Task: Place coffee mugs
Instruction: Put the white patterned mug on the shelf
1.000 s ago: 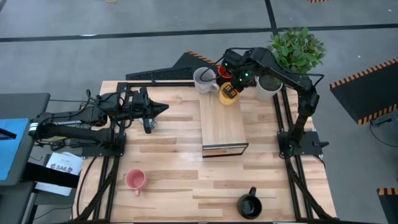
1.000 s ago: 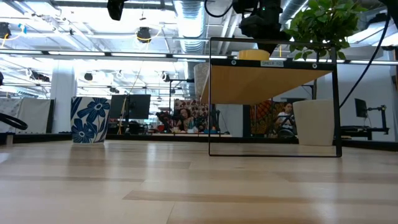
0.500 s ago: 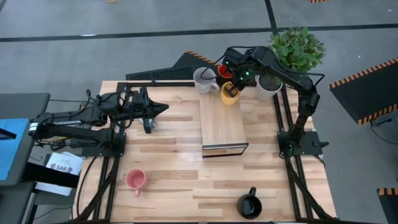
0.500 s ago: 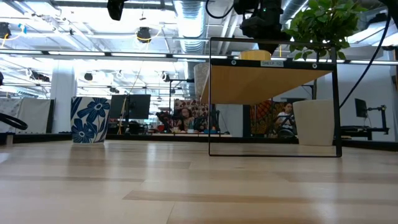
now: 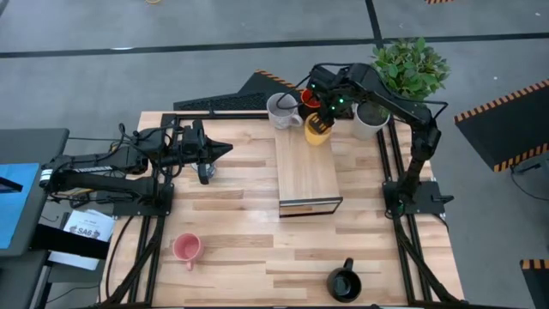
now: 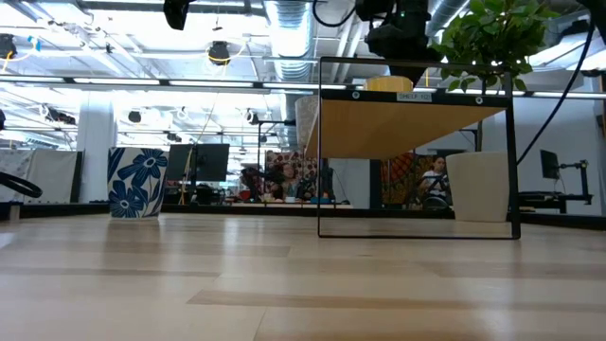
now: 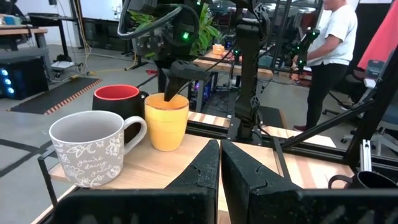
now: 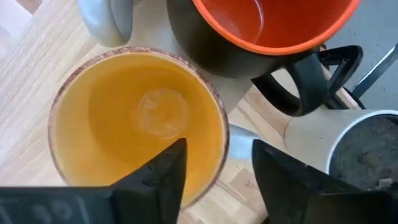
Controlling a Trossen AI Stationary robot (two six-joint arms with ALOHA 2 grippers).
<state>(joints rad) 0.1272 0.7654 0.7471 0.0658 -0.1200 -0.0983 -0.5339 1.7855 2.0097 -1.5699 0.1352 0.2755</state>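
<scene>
A yellow-orange mug (image 5: 316, 130) stands on the far end of a wooden riser (image 5: 307, 176), beside a pale grey mug (image 5: 281, 112) and a black mug with a red-orange inside (image 5: 308, 98). My right gripper (image 8: 219, 152) is open above the yellow mug (image 8: 137, 118), pointing down. One finger is inside the mug and one outside, with the rim (image 8: 222, 134) between them and a gap on each side. My left gripper (image 7: 219, 155) is shut and empty over the table's left part (image 5: 225, 150). A pink mug (image 5: 186, 248) and a glossy black mug (image 5: 345, 281) stand near the front edge. A white mug with blue flowers (image 6: 137, 182) shows in the low view.
A white pot with a green plant (image 5: 372, 120) stands just right of the riser's far end, close to my right arm. Black frame rails (image 5: 390, 172) run along the table's sides. A person (image 7: 329, 43) stands in the room beyond the table.
</scene>
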